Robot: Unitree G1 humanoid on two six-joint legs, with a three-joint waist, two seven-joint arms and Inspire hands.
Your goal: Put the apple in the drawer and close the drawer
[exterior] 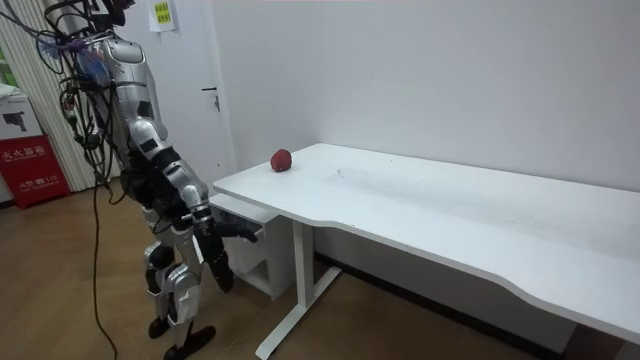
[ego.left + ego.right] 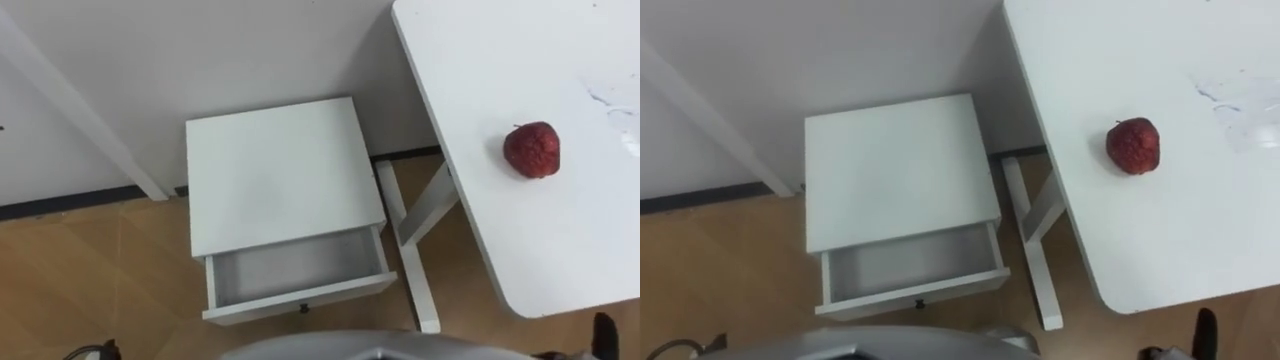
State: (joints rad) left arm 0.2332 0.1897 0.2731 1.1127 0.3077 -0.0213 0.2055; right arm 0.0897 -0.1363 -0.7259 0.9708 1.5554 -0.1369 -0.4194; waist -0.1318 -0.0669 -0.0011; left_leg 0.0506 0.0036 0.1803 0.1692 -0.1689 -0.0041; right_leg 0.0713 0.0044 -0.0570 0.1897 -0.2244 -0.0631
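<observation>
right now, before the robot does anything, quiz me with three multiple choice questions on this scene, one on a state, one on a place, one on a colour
1. The drawer of the nightstand is:
A) shut
B) open and empty
C) open with fruit inside

2. The apple lies:
A) in the drawer
B) on the nightstand top
C) on the white table

3. The apple's colour is:
A) red
B) green
C) yellow

Answers:
1 B: the drawer is pulled out and its bare bottom shows.
2 C: the apple rests on the white table, beside and above the nightstand.
3 A: its skin is dark red against the white surface.
</observation>
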